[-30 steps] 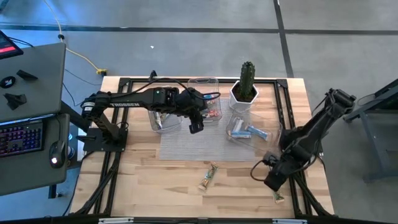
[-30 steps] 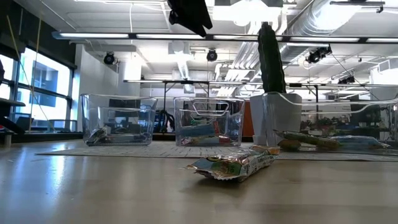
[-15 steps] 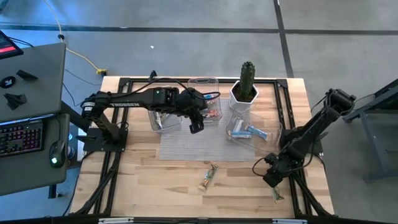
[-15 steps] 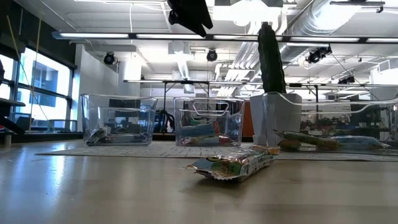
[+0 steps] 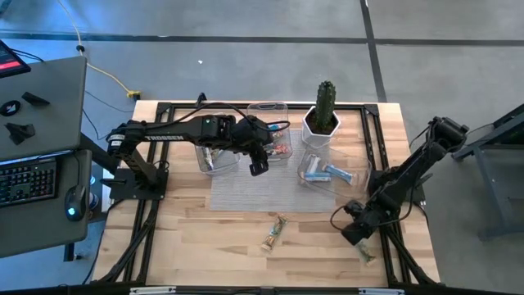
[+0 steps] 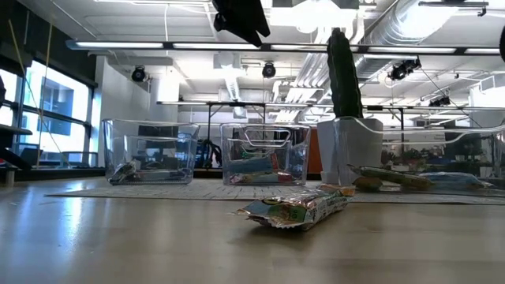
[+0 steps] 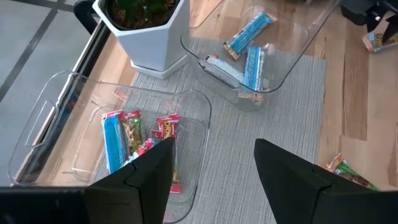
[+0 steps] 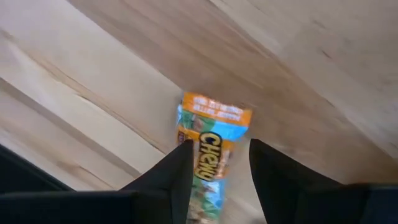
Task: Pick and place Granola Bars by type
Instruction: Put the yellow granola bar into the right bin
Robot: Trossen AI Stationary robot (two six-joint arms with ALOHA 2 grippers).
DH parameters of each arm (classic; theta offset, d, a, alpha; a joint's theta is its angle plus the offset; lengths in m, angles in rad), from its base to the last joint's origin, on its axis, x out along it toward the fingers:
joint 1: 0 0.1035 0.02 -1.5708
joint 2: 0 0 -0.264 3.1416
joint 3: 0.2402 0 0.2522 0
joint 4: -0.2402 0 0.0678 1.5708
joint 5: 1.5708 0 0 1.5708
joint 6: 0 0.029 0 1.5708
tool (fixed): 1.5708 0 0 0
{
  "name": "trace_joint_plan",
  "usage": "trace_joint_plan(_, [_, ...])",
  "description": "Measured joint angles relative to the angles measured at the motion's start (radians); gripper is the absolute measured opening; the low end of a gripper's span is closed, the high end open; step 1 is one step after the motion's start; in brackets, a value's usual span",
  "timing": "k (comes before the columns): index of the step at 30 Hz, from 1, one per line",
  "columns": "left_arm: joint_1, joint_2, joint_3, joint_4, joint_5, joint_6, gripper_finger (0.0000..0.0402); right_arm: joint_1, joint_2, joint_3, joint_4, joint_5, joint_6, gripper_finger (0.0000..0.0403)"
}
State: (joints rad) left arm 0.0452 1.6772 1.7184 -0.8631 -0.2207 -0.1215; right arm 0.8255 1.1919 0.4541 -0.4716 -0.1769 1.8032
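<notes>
The right gripper [image 5: 354, 233] hung low over the table's near right corner, and its own wrist camera looked almost straight down on a lone Chewy bar [image 8: 208, 149] with an orange end and a blue-green body. That bar lay flat on the bare wood, its long axis running straight out from the gap between the two dark fingers [image 8: 165, 180] toward twelve o'clock. The fingers were parted, one on each long edge of the wrapper, gripping nothing; they seemed not yet to touch it, though I could not be sure. From overhead the same bar [image 5: 365, 257] peeked out at about five o'clock of the gripper, just beside it. I judged the right arm by far the nearer, and that a grasp across the narrow width called for a short drop and little turning.

Farther in, a green-tan bar [image 5: 273, 232] lay on the wood at nine o'clock from that gripper, well apart from it.

Farthest, the left gripper [image 5: 258, 166] hovered above the grey mat [image 5: 246, 192] by the middle bin [image 7: 74, 158], fingers spread and empty, with red and blue bars [image 7: 140, 143] inside and blue-white bars [image 7: 249, 46] in the right bin [image 7: 298, 46].
</notes>
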Motion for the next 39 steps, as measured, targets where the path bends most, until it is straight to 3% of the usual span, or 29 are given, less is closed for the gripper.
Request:
trace_joint_plan(6, [0.0, 0.0, 0.0, -0.001, 0.001, 0.0, 0.0213, 0.0, 0.002, 0.0, -0.03, -0.041, -0.032, 0.0134])
trace_joint_plan(17, [0.0, 0.0, 0.0, -0.003, 0.001, 0.0, 0.0213, 0.0, 0.076, 0.001, 0.096, -0.126, -0.105, 0.0111])
trace_joint_plan(25, [0.0, 0.0, 0.0, -0.003, 0.002, -0.015, 0.0213, -0.001, 0.175, 0.005, 0.14, -0.224, -0.137, 0.002])
trace_joint_plan(28, [0.0, 0.0, 0.0, -0.003, 0.002, -0.015, 0.0213, 0.0, 0.175, 0.004, 0.206, -0.261, -0.125, 0.0008])
trace_joint_plan(32, [0.0, 0.0, 0.0, 0.0, 0.001, -0.015, 0.0213, 0.0, 0.173, 0.04, 0.284, -0.196, -0.111, 0.0005])
trace_joint_plan(39, [0.0, 0.0, 0.0, 0.0, 0.001, -0.015, 0.0213, -0.043, 0.17, 0.163, 0.314, -0.019, -0.299, 0.0001])
